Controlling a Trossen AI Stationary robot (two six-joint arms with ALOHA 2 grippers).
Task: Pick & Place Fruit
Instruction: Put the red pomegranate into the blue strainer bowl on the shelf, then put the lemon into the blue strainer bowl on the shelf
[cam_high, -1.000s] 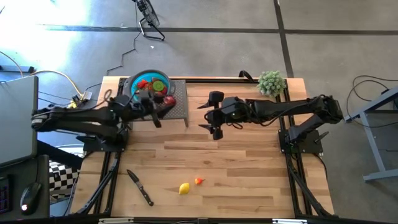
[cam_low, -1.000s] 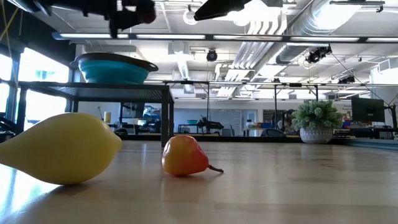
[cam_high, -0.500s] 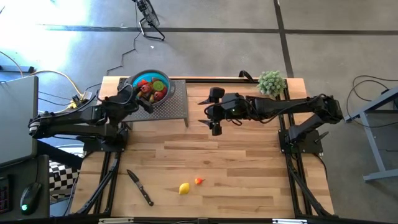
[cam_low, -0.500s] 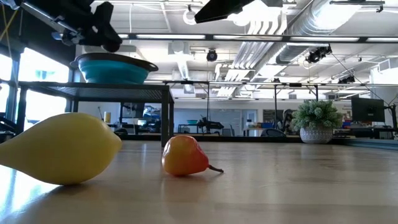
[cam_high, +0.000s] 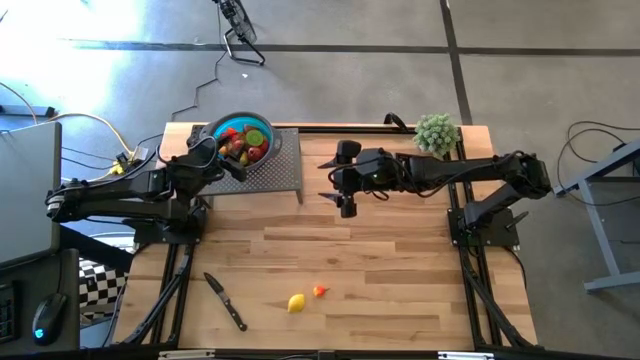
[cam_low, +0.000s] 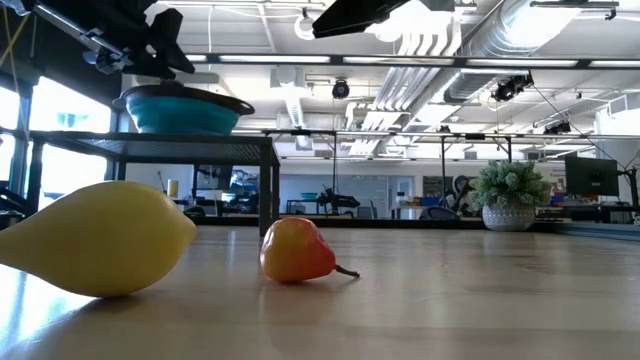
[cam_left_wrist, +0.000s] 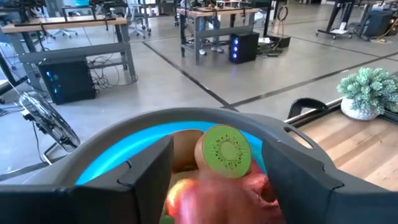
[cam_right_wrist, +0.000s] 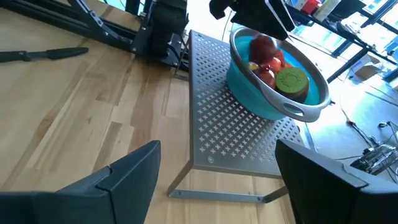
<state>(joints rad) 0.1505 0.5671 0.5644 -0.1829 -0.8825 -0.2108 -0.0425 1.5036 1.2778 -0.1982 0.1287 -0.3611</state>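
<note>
- Yellow, smooth and pear-shaped, the nearest toy fruit (cam_low: 95, 238) lies on the pale wooden table (cam_high: 400, 280) at its near edge; its long axis runs across the table, narrow end toward your left arm's side.
- Just beside it, not touching, you have a small orange-red toy fruit with a thin stem (cam_low: 297, 250).
- A black-handled knife (cam_high: 226, 302) lies near them on your left arm's side; leave it alone.
- Further back, your right gripper (cam_high: 340, 181) hovers over bare table, its fingers spread wide and holding nothing.
- Those two loose fruits lie toward the near edge from it, slightly to the left arm's side. By my judgement the right gripper is the nearer one and faces an unobstructed path to them.
- Beyond it, on a grey perforated metal stand (cam_right_wrist: 230, 124), sits the teal bowl (cam_right_wrist: 261, 102) with a heap of red and orange fruit and a green kiwi half (cam_left_wrist: 226, 150) on top.
- Your left gripper (cam_high: 222, 157) hangs at the bowl's rim, fingers parted either side of the heap, gripping nothing I can make out.
- Farthest off, a fuzzy pale green potted plant ball (cam_high: 436, 132) stands at the far corner.
</note>
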